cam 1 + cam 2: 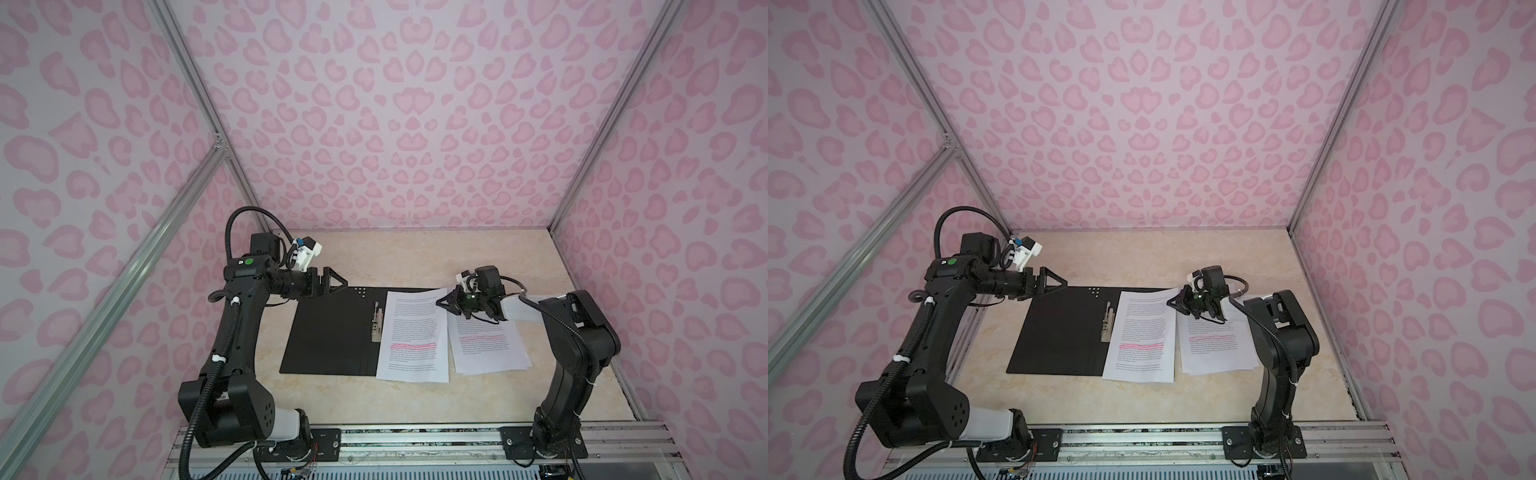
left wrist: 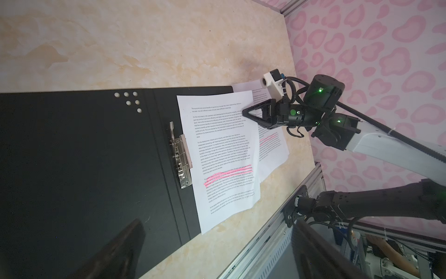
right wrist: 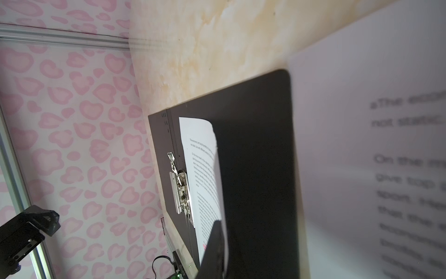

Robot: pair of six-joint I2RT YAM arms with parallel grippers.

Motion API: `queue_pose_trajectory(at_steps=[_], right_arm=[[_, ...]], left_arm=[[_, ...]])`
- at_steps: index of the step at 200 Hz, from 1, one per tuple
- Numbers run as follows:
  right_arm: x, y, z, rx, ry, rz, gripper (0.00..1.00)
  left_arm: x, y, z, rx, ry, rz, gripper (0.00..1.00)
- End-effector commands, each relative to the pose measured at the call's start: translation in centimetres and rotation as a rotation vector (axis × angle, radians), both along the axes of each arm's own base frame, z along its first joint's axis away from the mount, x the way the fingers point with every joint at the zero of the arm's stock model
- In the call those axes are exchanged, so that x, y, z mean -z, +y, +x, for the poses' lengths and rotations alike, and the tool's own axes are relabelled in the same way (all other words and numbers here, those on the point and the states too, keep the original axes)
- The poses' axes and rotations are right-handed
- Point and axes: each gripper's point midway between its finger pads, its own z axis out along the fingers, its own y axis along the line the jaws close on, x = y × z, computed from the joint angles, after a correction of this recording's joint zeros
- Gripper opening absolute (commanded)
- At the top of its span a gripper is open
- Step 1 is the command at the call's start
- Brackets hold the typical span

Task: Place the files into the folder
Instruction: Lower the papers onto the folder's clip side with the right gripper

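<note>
left pincer (image 1: 338,282) apart over far left of folder (image 1: 328,332) | right pincer (image 1: 441,302) together, perhaps nipping sheet (image 1: 415,332) lying on its right half | other files (image 1: 490,353) rightward on worktop (image 1: 415,257) | we risk one-corner drag skewing it

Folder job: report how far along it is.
Done: the folder lies open and one sheet rests on its right half beside the clip. In hand: the shut right pincer is at that sheet's far corner; the left pincer hovers open over the folder's far edge. Left: the stack beside the folder must go in.
</note>
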Motion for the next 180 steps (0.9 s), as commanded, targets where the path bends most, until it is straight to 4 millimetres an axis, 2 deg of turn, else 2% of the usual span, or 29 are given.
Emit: queue_pose_trajectory(at_steps=[1,116,180], right_arm=[[-0.3,0.7,0.8,-0.016,-0.018,0.030,0.00],[0.9,1.8,2.1,-0.090,0.000,-0.005,0.00],[1.7,2.3,1.4,-0.089,0.016,0.002,0.00]], left_arm=[[-0.2,-0.1,-0.1,0.001,-0.003,-0.013,0.98],[0.5,-0.3,-0.2,0.001,0.010,-0.025,0.98],[0.6,-0.4,-0.3,0.005,0.017,-0.034,0.98]])
